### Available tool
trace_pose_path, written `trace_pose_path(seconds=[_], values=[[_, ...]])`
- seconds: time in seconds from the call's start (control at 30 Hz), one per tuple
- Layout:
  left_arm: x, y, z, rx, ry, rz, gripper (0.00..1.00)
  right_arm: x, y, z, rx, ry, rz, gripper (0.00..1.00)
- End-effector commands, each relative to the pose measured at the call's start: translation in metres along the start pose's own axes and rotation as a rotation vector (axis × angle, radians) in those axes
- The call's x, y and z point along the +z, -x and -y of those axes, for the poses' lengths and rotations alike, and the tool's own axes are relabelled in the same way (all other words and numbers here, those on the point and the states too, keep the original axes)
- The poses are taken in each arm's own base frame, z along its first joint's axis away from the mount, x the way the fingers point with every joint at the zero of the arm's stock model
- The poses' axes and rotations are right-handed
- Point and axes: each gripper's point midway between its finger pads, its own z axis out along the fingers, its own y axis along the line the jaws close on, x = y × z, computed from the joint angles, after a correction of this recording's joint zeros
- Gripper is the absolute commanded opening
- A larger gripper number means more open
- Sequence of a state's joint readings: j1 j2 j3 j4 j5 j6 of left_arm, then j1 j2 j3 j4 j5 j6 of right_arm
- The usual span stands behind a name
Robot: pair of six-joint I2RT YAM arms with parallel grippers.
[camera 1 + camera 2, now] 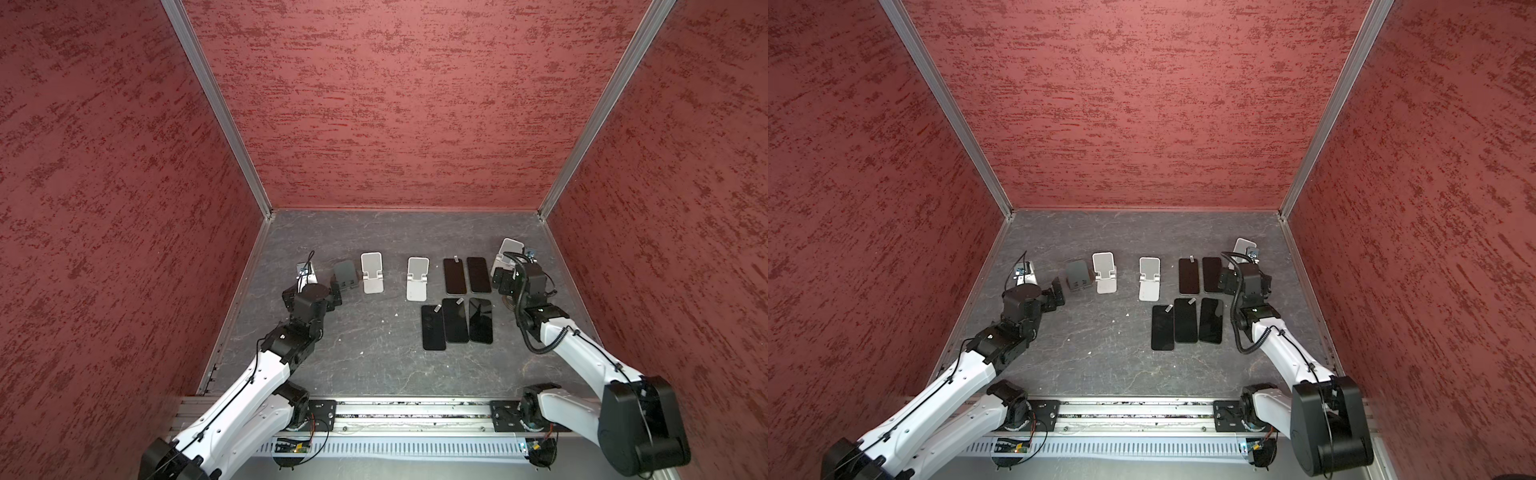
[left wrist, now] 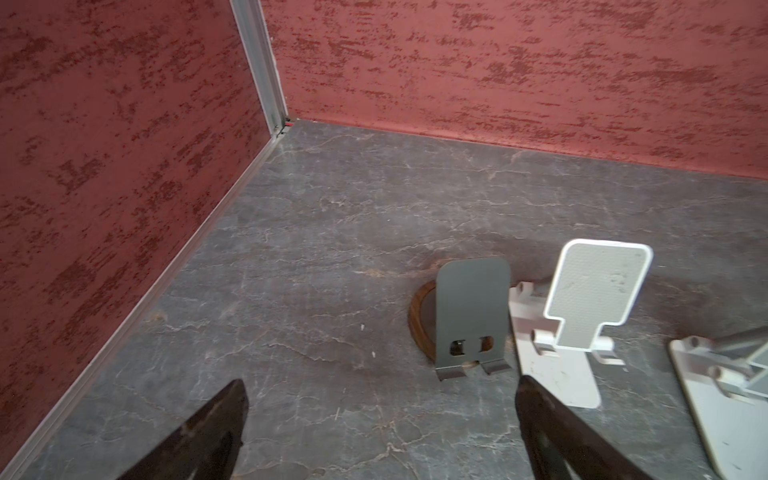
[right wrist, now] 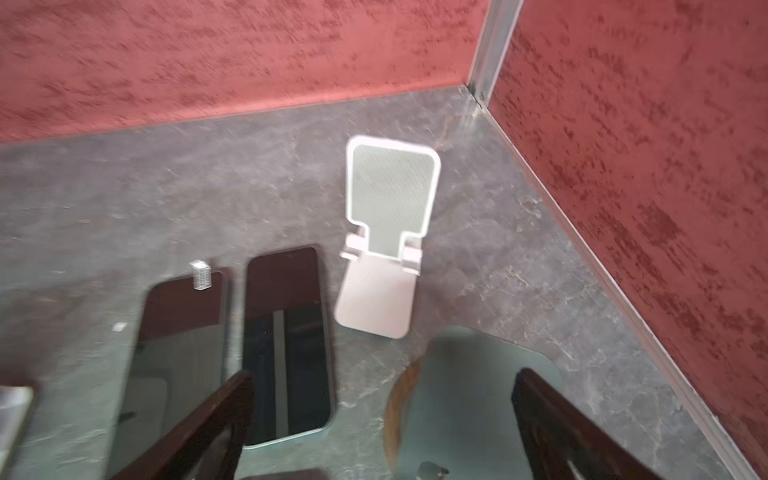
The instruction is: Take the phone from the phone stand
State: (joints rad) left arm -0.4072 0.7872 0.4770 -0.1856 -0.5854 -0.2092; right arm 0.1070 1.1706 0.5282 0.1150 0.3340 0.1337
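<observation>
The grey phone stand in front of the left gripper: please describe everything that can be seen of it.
The grey phone stand is a flat, metal-looking plate with rounded top corners, two small cut-outs low down and two upturned hooks at its foot. It leans back on a round wooden-looking base that rests on the table. It holds no phone. A white stand is close beside it; the open left gripper does not touch it.
</observation>
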Motion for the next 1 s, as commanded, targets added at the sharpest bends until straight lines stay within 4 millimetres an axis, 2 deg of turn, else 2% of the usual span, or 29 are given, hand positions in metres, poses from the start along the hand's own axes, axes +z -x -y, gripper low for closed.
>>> trace_pose_path(seconds=[0.0, 0.17, 0.23, 0.4, 0.5, 0.57, 0.97], values=[[0.007, 0.008, -0.009, 0.006, 0.025, 0.068, 0.99, 0.008, 0.021, 0.004, 0.04, 0.026, 0.158, 0.99], [0.017, 0.008, -0.017, 0.019, 0.025, 0.126, 0.99, 0.008, 0.018, 0.006, 0.028, 0.065, 0.308, 0.99], [0.021, 0.008, -0.021, 0.022, 0.027, 0.142, 0.99, 0.01, 0.019, 0.003, 0.013, 0.089, 0.315, 0.99], [0.033, 0.005, -0.029, 0.005, 0.017, 0.178, 0.99, 0.015, 0.029, 0.001, 0.02, 0.127, 0.379, 0.99], [0.041, 0.003, -0.033, -0.022, 0.0, 0.19, 0.99, 0.031, 0.018, 0.002, 0.017, 0.133, 0.373, 0.99], [0.047, 0.003, -0.036, -0.043, -0.011, 0.203, 0.99, 0.031, 0.012, 0.006, 0.035, 0.146, 0.376, 0.99], [0.094, 0.002, -0.018, -0.031, -0.136, 0.268, 1.0, 0.031, 0.011, 0.006, 0.036, 0.149, 0.381, 0.99]])
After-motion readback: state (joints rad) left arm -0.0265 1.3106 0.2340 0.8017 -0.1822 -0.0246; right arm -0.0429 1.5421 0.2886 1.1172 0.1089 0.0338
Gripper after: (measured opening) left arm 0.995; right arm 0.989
